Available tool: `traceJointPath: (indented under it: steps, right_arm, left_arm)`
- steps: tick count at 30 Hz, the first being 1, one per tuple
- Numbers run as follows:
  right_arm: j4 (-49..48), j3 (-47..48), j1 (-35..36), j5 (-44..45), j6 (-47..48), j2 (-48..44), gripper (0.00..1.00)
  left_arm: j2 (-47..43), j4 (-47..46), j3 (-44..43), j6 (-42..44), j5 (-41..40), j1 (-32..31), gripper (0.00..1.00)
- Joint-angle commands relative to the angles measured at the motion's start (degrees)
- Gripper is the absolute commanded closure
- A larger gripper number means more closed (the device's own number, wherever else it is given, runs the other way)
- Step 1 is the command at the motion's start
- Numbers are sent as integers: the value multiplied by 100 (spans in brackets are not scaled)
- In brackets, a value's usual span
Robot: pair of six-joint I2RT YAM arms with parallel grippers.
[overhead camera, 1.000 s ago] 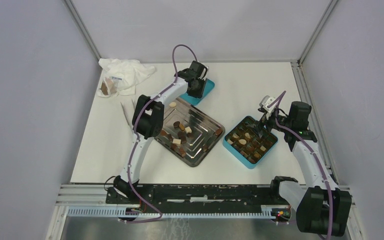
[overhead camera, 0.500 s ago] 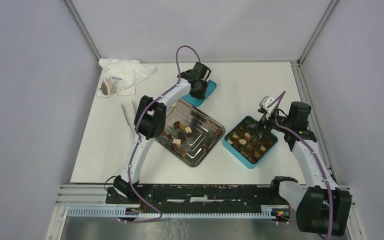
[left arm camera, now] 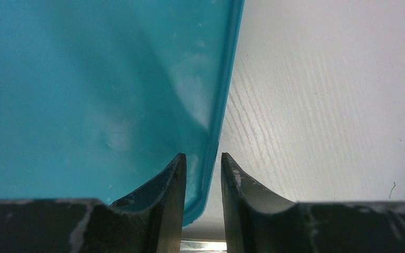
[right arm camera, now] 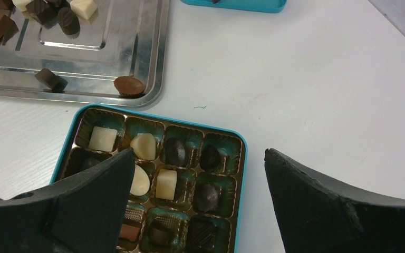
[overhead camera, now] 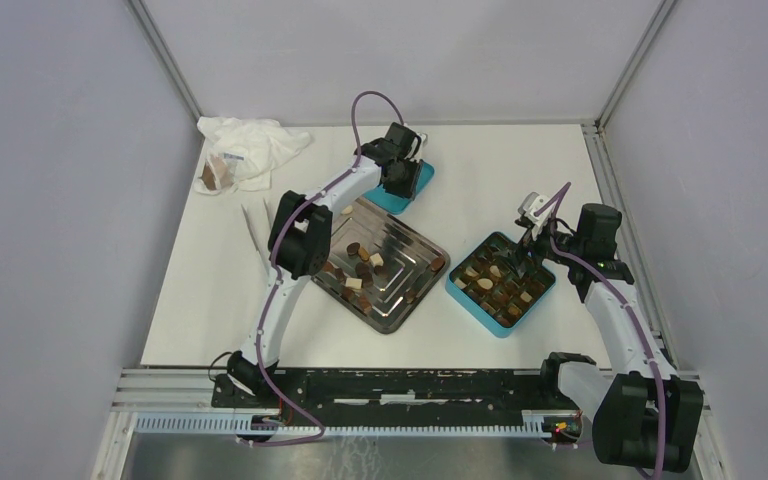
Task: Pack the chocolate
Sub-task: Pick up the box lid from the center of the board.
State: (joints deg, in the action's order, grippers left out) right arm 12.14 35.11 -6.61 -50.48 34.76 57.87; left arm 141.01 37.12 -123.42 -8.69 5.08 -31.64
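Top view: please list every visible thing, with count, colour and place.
Tray: one, steel, centre.
Box: one, teal, right of tray.
Chocolates: many, dark brown, light brown, cream; on tray and in box.
Lid: one, teal, behind tray.
Bag: one, white, holding brown lump, far left corner.
Thin tool: one, pale, left of tray.
Table: one, white.
Left gripper: black, slightly open astride lid's rim.
Right gripper: black, open above box.

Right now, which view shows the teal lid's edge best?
Left wrist: teal lid rim runs close-up between the left gripper's fingers. Top external shows only a corner past the arm; right wrist, a sliver at top.
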Motion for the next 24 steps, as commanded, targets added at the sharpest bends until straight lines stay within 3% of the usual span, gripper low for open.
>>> traceJointPath:
  steps: [1,10,24]
  right_arm:
    - [32,215,-7,-102,49,16,2]
    - [78,233,2,-94,83,32,2]
    - [95,242,2,-89,102,61,2]
  left_arm:
    - [-289,-171,-17,-291,175,-19,63]
    - [-122,4,-16,-361,128,-36,69]
    - [-69,76,142,-263,-120,-210,69]
